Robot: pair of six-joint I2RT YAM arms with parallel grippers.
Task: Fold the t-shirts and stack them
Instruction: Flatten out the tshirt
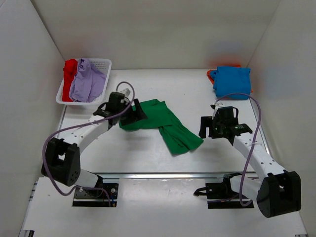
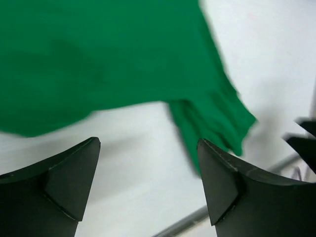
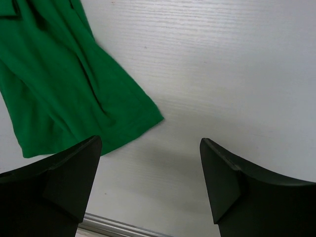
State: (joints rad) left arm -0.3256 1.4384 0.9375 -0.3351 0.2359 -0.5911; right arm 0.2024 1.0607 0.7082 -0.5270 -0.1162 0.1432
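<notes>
The left pincer [image 2: 148, 140] stands spread with nothing between its fingers, poised at the left edge of the green t-shirt [image 1: 160, 126]. The shirt lies bunched and partly doubled over at the middle of the worktop [image 1: 148, 163]. The right pincer [image 3: 150, 139] is likewise spread and empty, over bare surface just beside the shirt's lower right corner. Judged from this, the two flank the cloth to take fresh holds for a fold. The blue t-shirt [image 1: 232, 81] lies folded at the far right, apparently the stacking site, with a red edge [image 1: 210, 74] showing beneath it. The lavender t-shirt [image 1: 88, 81] and red t-shirt [image 1: 69, 74] sit unfolded in the basket [image 1: 101, 63], far left.
</notes>
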